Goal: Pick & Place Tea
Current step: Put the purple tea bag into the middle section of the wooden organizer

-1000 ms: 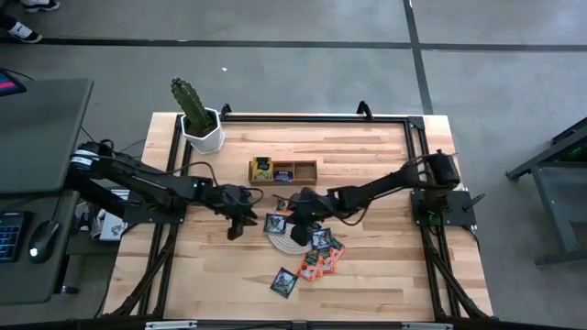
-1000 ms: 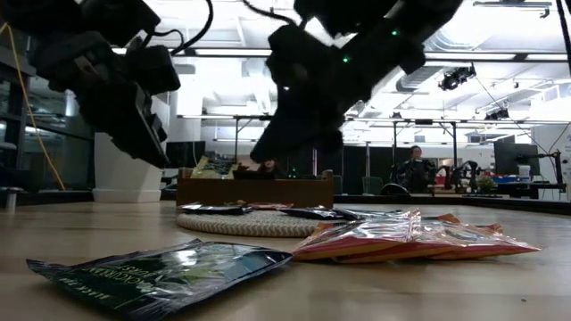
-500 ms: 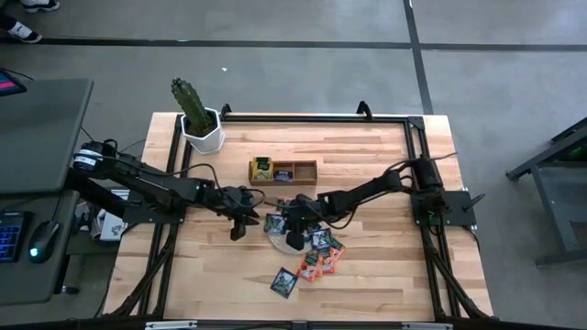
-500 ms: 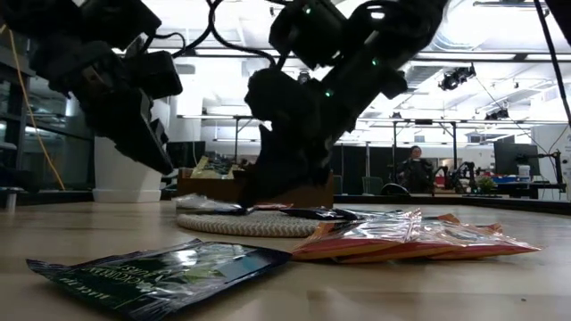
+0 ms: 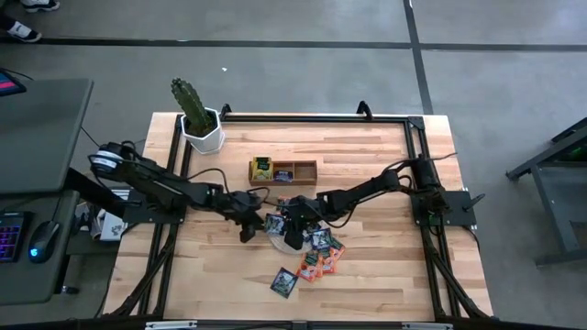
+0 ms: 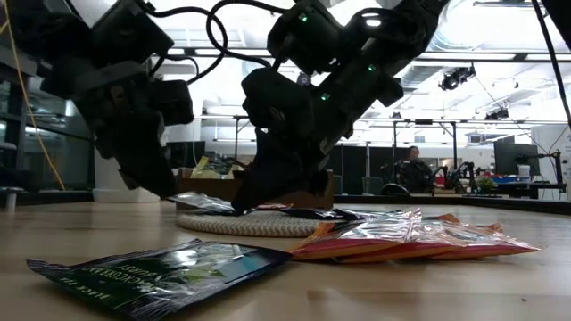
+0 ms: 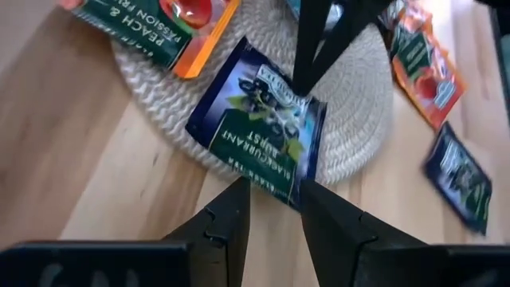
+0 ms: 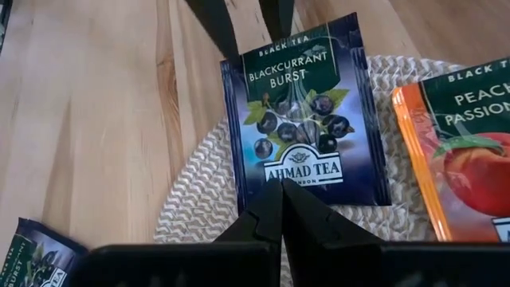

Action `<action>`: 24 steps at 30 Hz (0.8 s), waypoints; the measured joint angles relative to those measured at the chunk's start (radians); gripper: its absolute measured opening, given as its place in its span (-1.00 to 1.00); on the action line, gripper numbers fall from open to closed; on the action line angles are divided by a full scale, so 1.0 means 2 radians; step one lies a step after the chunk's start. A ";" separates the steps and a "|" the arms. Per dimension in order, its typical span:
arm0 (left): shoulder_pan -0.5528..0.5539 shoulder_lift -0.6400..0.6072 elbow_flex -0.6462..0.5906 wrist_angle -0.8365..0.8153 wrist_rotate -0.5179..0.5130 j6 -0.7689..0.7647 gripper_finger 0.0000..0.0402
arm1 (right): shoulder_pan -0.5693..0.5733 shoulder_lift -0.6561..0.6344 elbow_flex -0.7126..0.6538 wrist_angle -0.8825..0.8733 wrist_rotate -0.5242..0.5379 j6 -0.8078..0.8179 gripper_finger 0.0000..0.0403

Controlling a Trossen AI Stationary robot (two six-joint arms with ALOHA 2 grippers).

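Lying on round mat [image 8: 199,191], blackcurrant sachet [image 8: 307,127]: edge between parted left gripper [image 7: 271,209] fingers, closed right gripper [image 8: 280,209] pressing opposite edge.

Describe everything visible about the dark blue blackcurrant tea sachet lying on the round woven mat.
The blackcurrant sachet is a flat, square, glossy packet, dark blue with a green band, printed "Black Tea", "Blackcurrant Burst" and "Ahmad Tea" around a picture of dark berries. It looks sealed. It lies on the pale woven mat, one edge reaching past the rim over the wooden table. The shut right gripper presses its tips onto one end, while the left gripper sits at the overhanging edge, fingers apart. An orange peach sachet lies beside it.
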 joint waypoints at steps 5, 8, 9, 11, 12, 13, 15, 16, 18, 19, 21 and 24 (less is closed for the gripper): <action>0.000 0.019 0.000 0.034 0.005 -0.036 -0.46 | 0.000 0.000 0.000 -0.002 0.000 0.000 -1.00; 0.000 0.022 0.000 0.036 0.006 -0.059 -0.46 | 0.000 0.001 0.000 -0.002 0.001 0.000 -1.00; 0.000 0.022 0.000 0.036 0.008 -0.064 -0.46 | 0.001 0.001 0.000 -0.002 0.001 0.000 -1.00; 0.000 0.022 0.000 0.036 0.007 -0.081 -0.46 | 0.001 0.001 0.000 -0.002 0.001 -0.001 -1.00; 0.000 0.022 0.000 0.036 0.006 -0.086 -0.46 | 0.001 0.001 0.000 -0.002 0.002 -0.001 -1.00; 0.000 0.022 0.000 0.037 0.004 -0.090 -0.46 | 0.001 0.001 0.000 -0.002 0.002 -0.001 -1.00; 0.000 0.022 0.000 0.043 -0.003 -0.098 -0.47 | 0.001 0.001 -0.001 -0.002 0.003 -0.001 -1.00; 0.000 0.022 0.000 0.044 -0.005 -0.101 -0.48 | 0.001 0.001 -0.001 -0.002 0.003 -0.001 -1.00; 0.000 0.022 0.000 0.051 -0.008 -0.104 -0.53 | 0.001 0.001 -0.001 -0.002 0.003 -0.001 -1.00; 0.000 0.022 0.000 0.058 -0.009 -0.104 -0.58 | 0.001 0.001 -0.001 -0.002 0.003 -0.001 -1.00; 0.000 0.022 0.000 0.069 -0.010 -0.104 -0.71 | 0.001 0.001 -0.001 -0.002 0.003 -0.001 -1.00; 0.000 0.022 0.000 0.070 -0.011 -0.104 -0.94 | 0.001 0.001 -0.001 -0.002 0.004 -0.001 -1.00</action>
